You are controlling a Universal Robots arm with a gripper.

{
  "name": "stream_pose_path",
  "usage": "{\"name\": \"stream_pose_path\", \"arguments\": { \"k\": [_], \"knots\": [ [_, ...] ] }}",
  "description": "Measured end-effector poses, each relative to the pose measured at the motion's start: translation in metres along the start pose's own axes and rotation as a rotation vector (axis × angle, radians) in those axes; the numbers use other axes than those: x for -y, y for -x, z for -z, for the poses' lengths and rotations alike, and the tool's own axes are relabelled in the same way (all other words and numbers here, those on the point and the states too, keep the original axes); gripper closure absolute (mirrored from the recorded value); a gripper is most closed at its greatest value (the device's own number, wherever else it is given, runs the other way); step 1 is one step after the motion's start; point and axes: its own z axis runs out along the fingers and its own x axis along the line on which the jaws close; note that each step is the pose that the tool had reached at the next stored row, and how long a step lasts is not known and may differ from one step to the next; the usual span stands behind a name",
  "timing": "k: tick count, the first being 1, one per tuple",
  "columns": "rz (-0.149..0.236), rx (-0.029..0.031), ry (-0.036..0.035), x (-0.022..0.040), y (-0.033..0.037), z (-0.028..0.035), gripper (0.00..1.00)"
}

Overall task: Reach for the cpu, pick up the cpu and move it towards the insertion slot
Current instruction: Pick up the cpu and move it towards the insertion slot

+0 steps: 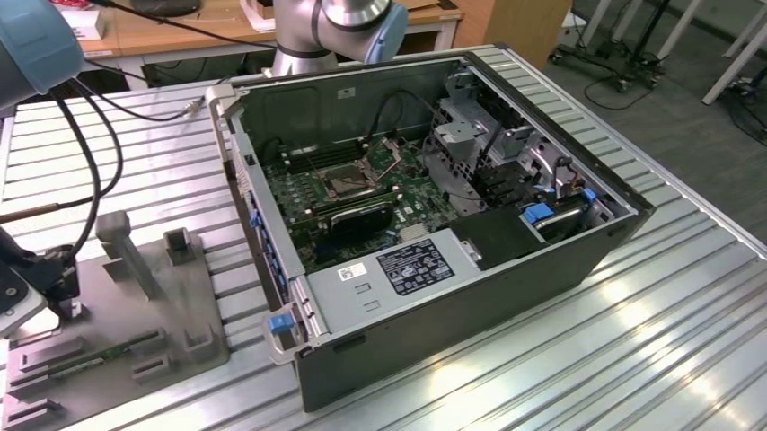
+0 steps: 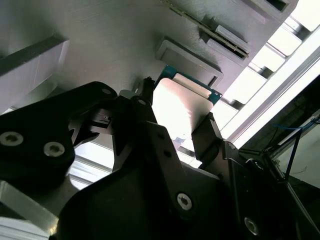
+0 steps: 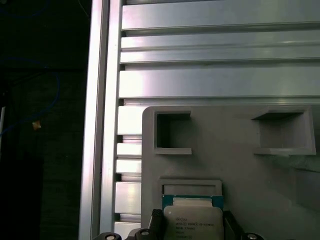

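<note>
Two jaws grip opposite edges of the cpu (image 3: 193,222) at a recess on the edge of the grey tray (image 3: 240,170), beside the tabletop (image 1: 671,314) edge, well apart from the insertion slot (image 1: 343,183).

A robotics lab: an opened desktop computer case (image 1: 480,305) lies on a slotted aluminium table (image 1: 647,359), with cable-strewn wooden desks (image 1: 180,38) behind and wheeled stands (image 1: 617,67) at the exterior view's far right.
</note>
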Motion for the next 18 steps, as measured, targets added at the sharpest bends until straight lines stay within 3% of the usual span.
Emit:
{"name": "stream_pose_path", "arguments": {
  "k": [18],
  "knots": [
    [0.0, 0.0, 0.0001, -0.0009, 0.0, 0.0119, 0.45]
  ]
}}
